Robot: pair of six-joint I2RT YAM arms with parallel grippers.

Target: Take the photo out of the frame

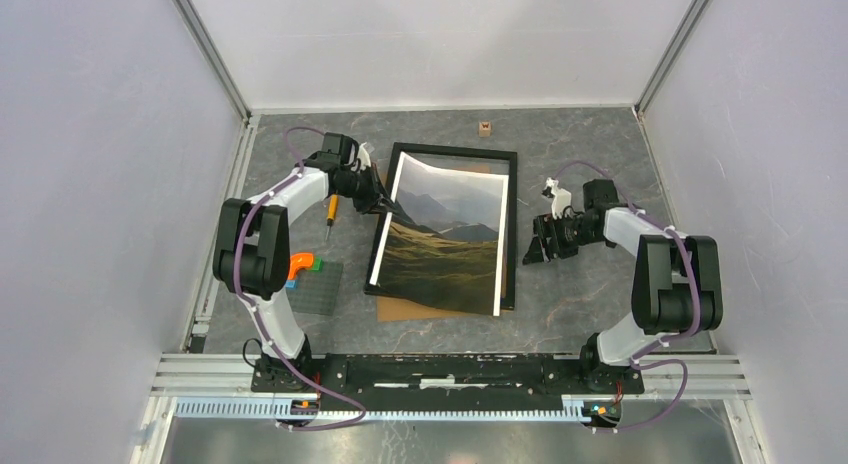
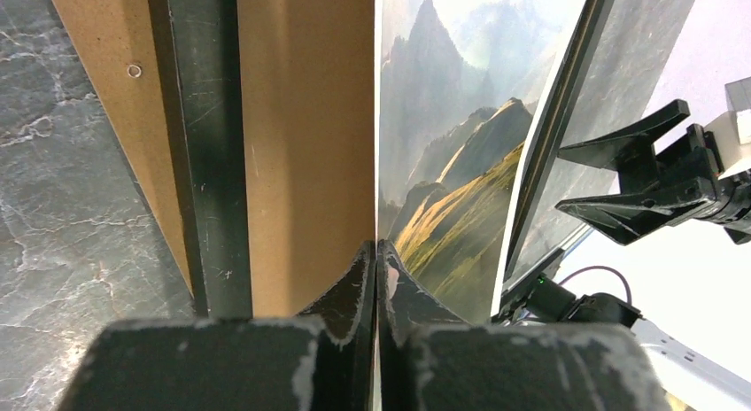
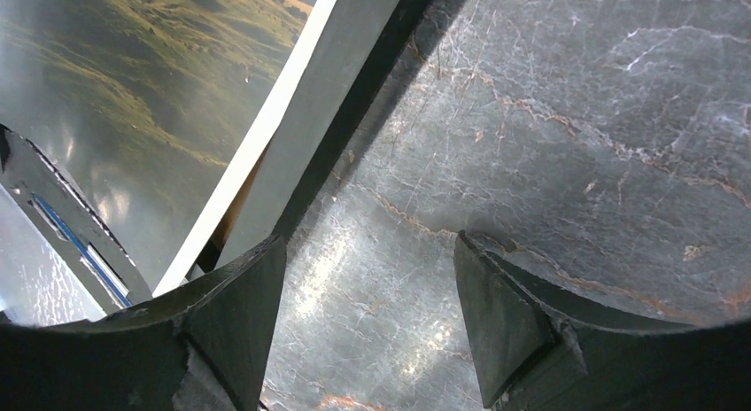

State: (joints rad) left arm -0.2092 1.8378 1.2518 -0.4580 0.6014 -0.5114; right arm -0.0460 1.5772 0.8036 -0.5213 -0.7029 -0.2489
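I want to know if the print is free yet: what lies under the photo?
The black frame shows past the photo at its far and right sides, and a brown backing board pokes out at the near corner. The rest beneath is covered.

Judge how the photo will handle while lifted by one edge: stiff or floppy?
Probably floppy: the photo bows where the left gripper pinches its edge. Likely light, since that thin pinch holds one side up off the frame. Its glossy sheen suggests it could slip.
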